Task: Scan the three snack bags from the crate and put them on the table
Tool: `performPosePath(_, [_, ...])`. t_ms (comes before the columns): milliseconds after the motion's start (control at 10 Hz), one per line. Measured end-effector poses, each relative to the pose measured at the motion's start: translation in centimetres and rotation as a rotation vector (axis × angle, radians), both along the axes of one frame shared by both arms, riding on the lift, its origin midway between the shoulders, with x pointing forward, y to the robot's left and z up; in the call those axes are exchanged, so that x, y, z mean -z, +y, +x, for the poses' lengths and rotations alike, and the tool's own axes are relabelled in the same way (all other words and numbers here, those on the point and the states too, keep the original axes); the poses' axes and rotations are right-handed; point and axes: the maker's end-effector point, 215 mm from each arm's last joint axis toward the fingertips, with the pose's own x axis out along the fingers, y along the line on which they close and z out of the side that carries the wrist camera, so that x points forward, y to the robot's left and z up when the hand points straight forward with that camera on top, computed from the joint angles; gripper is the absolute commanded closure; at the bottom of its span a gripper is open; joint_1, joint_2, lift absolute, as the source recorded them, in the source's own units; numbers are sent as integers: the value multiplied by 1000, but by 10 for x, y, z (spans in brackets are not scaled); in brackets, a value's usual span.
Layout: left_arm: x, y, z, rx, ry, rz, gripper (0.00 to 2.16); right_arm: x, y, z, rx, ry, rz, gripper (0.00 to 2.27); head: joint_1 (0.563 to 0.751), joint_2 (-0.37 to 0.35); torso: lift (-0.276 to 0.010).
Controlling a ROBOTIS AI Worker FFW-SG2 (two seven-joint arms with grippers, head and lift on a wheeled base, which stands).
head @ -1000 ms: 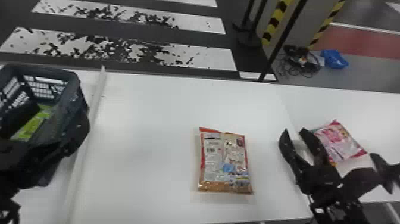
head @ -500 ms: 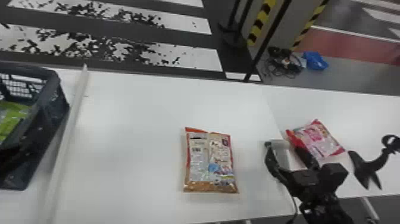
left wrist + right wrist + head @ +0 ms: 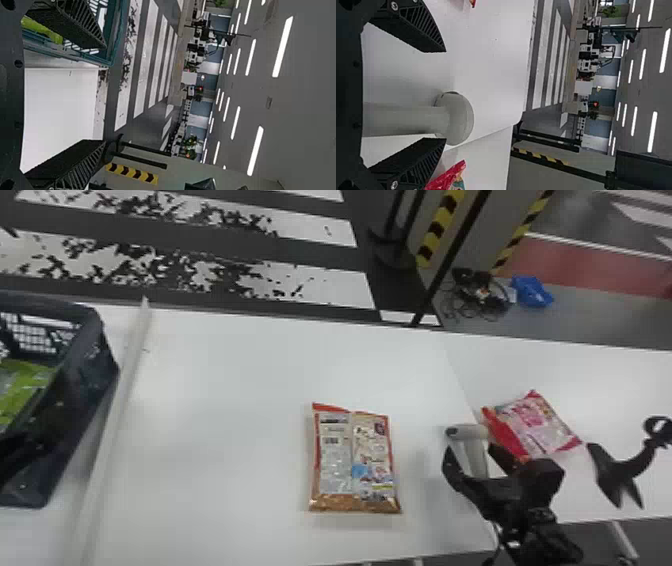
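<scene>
Right fingers (image 3: 415,29) spread about the scanner (image 3: 459,118), left fingers (image 3: 75,23) spread by the crate (image 3: 95,377): best centre before squeezing!

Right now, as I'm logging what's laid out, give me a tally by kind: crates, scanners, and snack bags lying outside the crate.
Crates: 1, the dark one
Scanners: 1, the grey one
Snack bags outside the crate: 2, the orange-edged bag and the red-and-pink bag
Total: 4
</scene>
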Motion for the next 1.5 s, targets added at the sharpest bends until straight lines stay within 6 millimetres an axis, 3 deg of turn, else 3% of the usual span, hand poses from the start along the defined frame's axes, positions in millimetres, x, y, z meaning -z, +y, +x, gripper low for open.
performPosePath(200, [-4,-1,0,5,-10,-1,12,15,-8,-4,8,54,-3,184,695,-287,-94])
performPosePath(300, [-5,-2,1,7,-13,-3,12,26,-10,-8,5,99,2,370,695,-294,-94])
performPosePath(400, [-6,-3,1,8,-17,-4,12,34,-12,-12,2,136,5,1342,695,-299,-94])
performPosePath(500, [-7,-3,1,9,-21,-6,12,39,-12,-14,4,167,10,2142,695,-301,-94])
performPosePath(700, [-8,-3,1,11,-25,-7,12,39,-11,-13,4,192,7,2243,695,-302,-94])
performPosePath(1100, [-12,-4,1,11,-33,-10,12,-3,1,-17,20,106,11,2243,695,-291,-94])
performPosePath(1300, [-14,-7,3,15,-39,-13,12,-31,36,-33,-2,94,76,2243,695,-259,-94])
performPosePath(1500, [-15,-7,3,14,-43,-14,12,-51,94,-47,-60,112,143,2243,695,-170,-94])
